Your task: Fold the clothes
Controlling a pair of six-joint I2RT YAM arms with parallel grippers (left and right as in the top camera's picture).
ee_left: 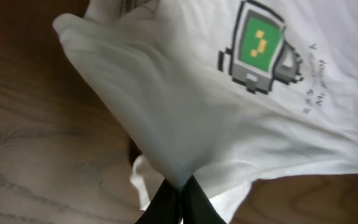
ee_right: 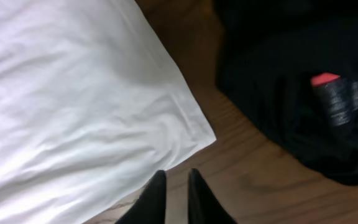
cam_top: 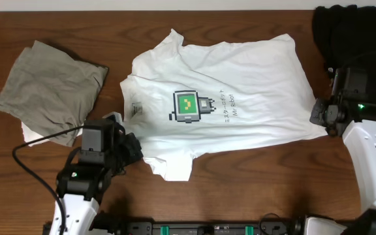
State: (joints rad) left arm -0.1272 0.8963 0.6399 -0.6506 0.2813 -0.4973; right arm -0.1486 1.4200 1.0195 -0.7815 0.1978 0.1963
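Note:
The white T-shirt [cam_top: 240, 98] lies spread on the wooden table [cam_top: 253, 189], its green square print [cam_top: 187, 106] and grey lettering facing up. At its lower-left shoulder, my left gripper [cam_top: 130, 149] is shut on a pinch of the white fabric. In the left wrist view the cloth [ee_left: 185, 93] rises in a tent from the closed tips of the left gripper [ee_left: 182, 190], with the print [ee_left: 258, 38] beyond. My right gripper [cam_top: 318, 114] sits by the shirt's right hem corner. In the right wrist view its tips [ee_right: 177, 177] stand slightly apart over bare wood, just off the shirt's corner [ee_right: 61, 93], holding nothing.
A crumpled grey-olive garment [cam_top: 51, 88] lies at the left with a bit of white cloth [cam_top: 34, 135] under it. A black garment [cam_top: 344, 29] lies at the back right, close to the right arm; a red tag [ee_right: 324, 79] shows on it.

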